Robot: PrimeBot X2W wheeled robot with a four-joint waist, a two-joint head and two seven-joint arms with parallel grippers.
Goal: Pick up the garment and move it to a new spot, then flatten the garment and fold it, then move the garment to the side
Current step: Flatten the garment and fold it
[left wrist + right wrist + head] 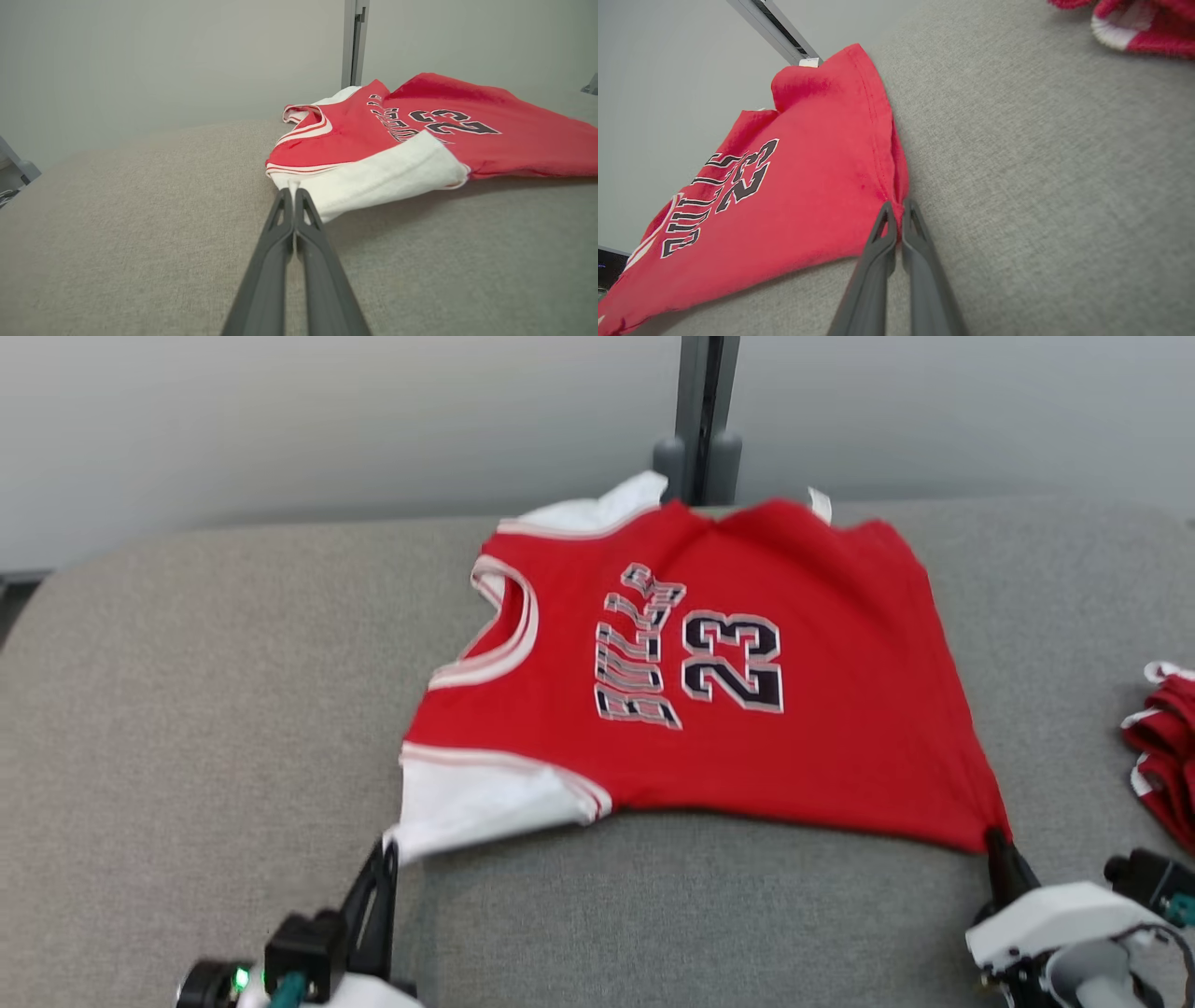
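Garment point(822, 775) on grey cushion point(187, 709), post point(705, 411) behind, red clothes point(1167, 747) right

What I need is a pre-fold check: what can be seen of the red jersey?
The red jersey is a soft fabric top with white sleeves, white-and-red neck trim, and black, white-edged BULLS and 23 lettering. It lies spread face up on the grey fabric surface, neck toward the robot's left, near edge raised. The left pincer is shut on its near white sleeve; the right pincer on its near hem corner.
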